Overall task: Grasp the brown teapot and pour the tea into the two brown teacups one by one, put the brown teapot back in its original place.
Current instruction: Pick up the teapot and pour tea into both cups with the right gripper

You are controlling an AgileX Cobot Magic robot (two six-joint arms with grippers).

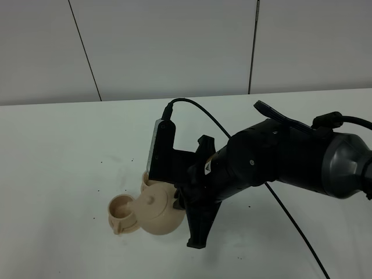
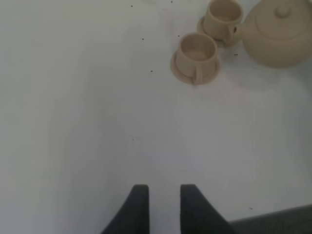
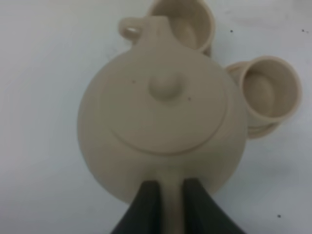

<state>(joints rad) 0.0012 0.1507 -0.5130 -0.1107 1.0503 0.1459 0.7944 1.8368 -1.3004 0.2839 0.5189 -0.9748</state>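
The brown teapot [image 1: 158,214] [image 3: 161,122], round and light tan with a knobbed lid, hangs in my right gripper [image 3: 170,202] [image 1: 180,202], which is shut on its loop handle. Its spout points at the nearer of the two teacups [image 3: 187,22] [image 2: 223,14], in plain sight in the high view. The farther teacup stands on its saucer beside the pot's body. Whether the pot touches the table I cannot tell. My left gripper [image 2: 163,204] hovers over bare table well short of the cups, fingers slightly apart and holding nothing. The original place is hidden.
The white table [image 1: 70,151] has a few dark specks. The right arm [image 1: 279,157] reaches across the middle, its black cable [image 1: 290,224] trailing toward the front edge. A light wall stands behind the table.
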